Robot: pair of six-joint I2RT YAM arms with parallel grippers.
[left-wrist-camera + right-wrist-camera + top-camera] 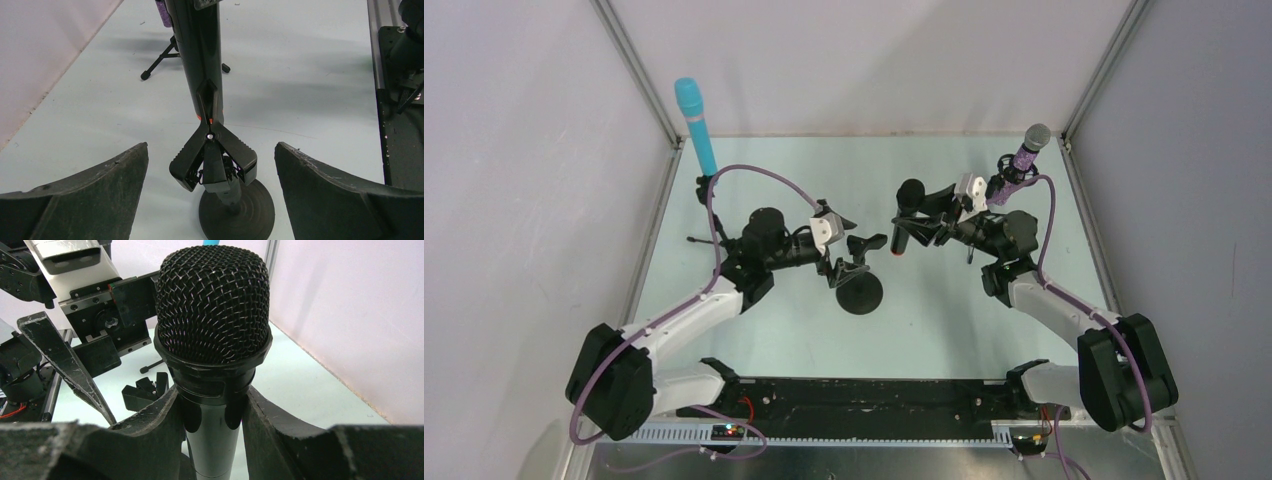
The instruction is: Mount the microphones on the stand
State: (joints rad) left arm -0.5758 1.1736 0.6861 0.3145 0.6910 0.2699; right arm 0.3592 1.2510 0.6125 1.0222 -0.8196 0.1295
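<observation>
We have the black microphone (212, 305) clamped in the right gripper (212, 427), whose fingers are closed on the barrel just under the collar of the mesh head. It sits a little to 2 o'clock of the stand (860, 290) at the table's (944, 320) middle. Its tail end, with the orange ring, points down at the clip (212, 160) and is just short of it. The left gripper (211, 150) is spread wide and holds nothing, with one finger on each side of the clip. The blue microphone (696, 120) stands at 11 o'clock of the table and the purple microphone (1027, 150) at 1 o'clock, both well apart from this work. We judge the black one stiff and top-heavy, and its glossy barrel looks likely to slip or twist in the pads. The wire mesh could dent, so the hold belongs on the barrel and never on the head. The lower end should stay bare for the clip.
</observation>
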